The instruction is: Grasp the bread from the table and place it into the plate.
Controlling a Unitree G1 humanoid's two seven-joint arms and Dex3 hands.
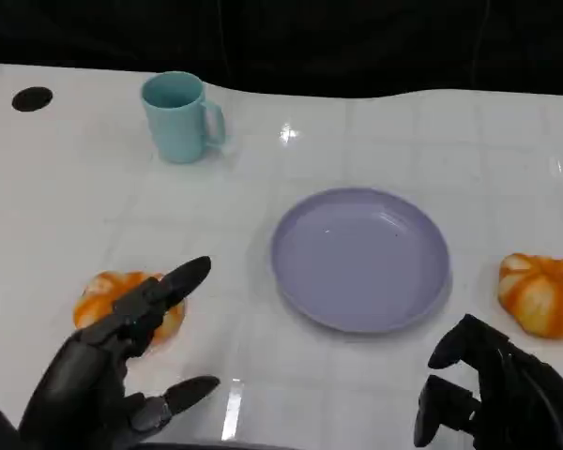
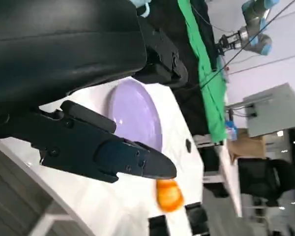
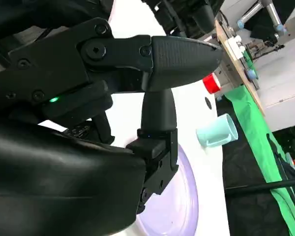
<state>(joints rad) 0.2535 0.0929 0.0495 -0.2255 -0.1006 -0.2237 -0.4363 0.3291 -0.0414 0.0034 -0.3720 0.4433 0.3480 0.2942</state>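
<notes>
Two orange, pumpkin-shaped breads lie on the white table. The left bread point(image 1: 113, 298) sits just beyond my left hand point(image 1: 113, 370), whose spread fingers reach over its near edge without gripping it. The right bread point(image 1: 541, 293) point(image 2: 168, 194) lies right of the purple plate point(image 1: 361, 258) point(image 2: 135, 115) point(image 3: 174, 209). My right hand point(image 1: 497, 394) hovers at the lower right, near that bread, with its fingers nearly closed and holding nothing. The plate has nothing on it.
A teal mug point(image 1: 180, 116) point(image 3: 216, 132) stands at the back left of the table. Black round holes point(image 1: 32, 98) mark the table's far corners. A dark backdrop runs along the far edge.
</notes>
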